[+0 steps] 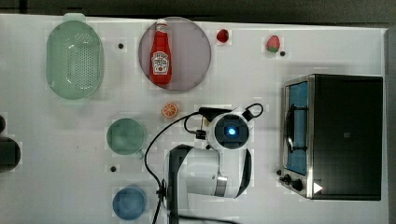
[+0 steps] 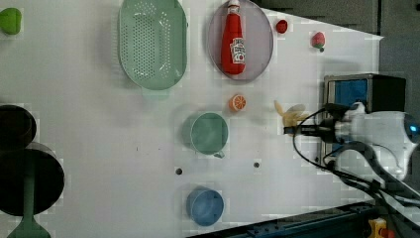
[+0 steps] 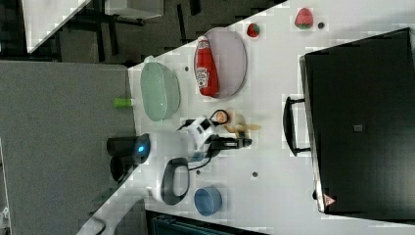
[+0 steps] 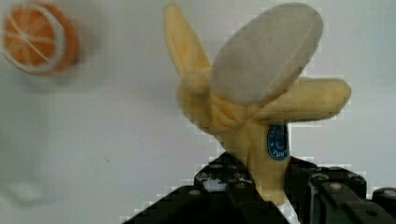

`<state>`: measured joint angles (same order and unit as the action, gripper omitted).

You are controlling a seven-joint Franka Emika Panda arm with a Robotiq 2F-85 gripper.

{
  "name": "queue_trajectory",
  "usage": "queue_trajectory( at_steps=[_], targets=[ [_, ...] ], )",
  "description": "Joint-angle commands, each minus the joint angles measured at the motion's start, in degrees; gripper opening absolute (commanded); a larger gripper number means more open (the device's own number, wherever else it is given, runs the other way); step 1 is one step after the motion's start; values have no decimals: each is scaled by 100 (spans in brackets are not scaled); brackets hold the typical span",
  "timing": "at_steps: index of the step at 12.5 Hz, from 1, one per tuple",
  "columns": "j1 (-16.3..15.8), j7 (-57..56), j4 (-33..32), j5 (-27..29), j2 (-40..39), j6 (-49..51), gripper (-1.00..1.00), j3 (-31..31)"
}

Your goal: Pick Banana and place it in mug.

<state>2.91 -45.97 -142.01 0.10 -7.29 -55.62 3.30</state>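
Note:
The banana (image 4: 252, 107) is a pale-yellow plush fruit with its peel flaps spread and a blue sticker on its stem. My gripper (image 4: 266, 184) is shut on that stem end, black fingers (image 4: 233, 186) pressing it from both sides. In the left view the banana (image 2: 291, 115) sits at the gripper's (image 2: 289, 130) tip, to the left view's right of the mug (image 2: 209, 133). In the right view the banana (image 3: 242, 126) lies beside the gripper (image 3: 242, 142). The pale-green mug (image 1: 126, 136) stands upright and open, well apart from the arm, at the top view's left.
An orange slice (image 1: 170, 110) lies between mug and gripper. A ketchup bottle (image 1: 160, 51) rests on a grey plate (image 1: 191, 56). A pale-green colander (image 1: 74, 59), a blue cup (image 1: 129, 203), a toaster oven (image 1: 334, 135) and two strawberries (image 1: 222, 35) (image 1: 273, 43) ring the table.

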Motion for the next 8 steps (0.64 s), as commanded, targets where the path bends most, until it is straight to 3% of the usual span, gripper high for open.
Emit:
queue_trajectory(
  at_steps=[1,5,8],
  targets=[
    [-72,-122,207,-54,997,760,-46,-28],
    [-65,-110,558,-55,2158,2175,-46,37],
    [-213,152,705,-54,2531,3210,-46,-295]
  ],
)
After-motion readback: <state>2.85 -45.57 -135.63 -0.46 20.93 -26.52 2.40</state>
